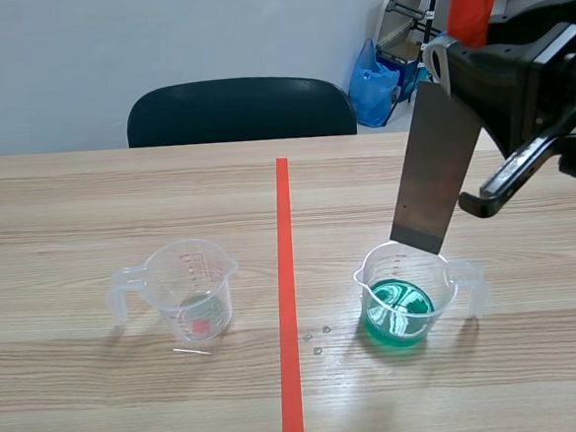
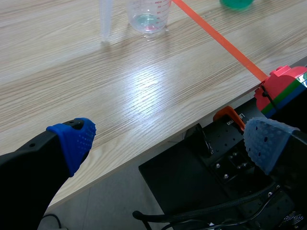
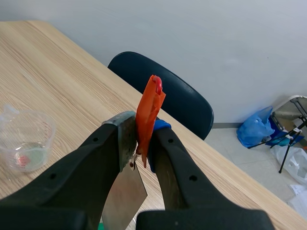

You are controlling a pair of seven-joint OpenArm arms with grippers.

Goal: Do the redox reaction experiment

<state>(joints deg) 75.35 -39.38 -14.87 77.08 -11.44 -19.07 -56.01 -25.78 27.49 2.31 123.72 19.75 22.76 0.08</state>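
While your right end effector (image 3: 141,139) is clamped on the top of the grey metal strip (image 1: 431,161), with the red tab (image 3: 149,103) pinched in alongside it, the strip hangs tilted a little off upright. Its lower edge sits right at the rim of the beaker of green solution (image 1: 405,302), on the right side of the desk (image 1: 90,210). From the scene view you can't tell whether that edge is just inside the rim or just above it, but it looks clear of the liquid.

So you're at the dipping step, lined up and not yet immersed. The next move calls for a slow, straight descent that keeps the strip's corners off the wall. The beaker looks like light plastic and would likely slide or tip if nudged.

Your left end effector (image 2: 170,141) has its fingers apart and holds nothing. It hangs past the desk's near edge, well apart from the second beaker (image 1: 189,287) left of the tape line (image 1: 287,275).
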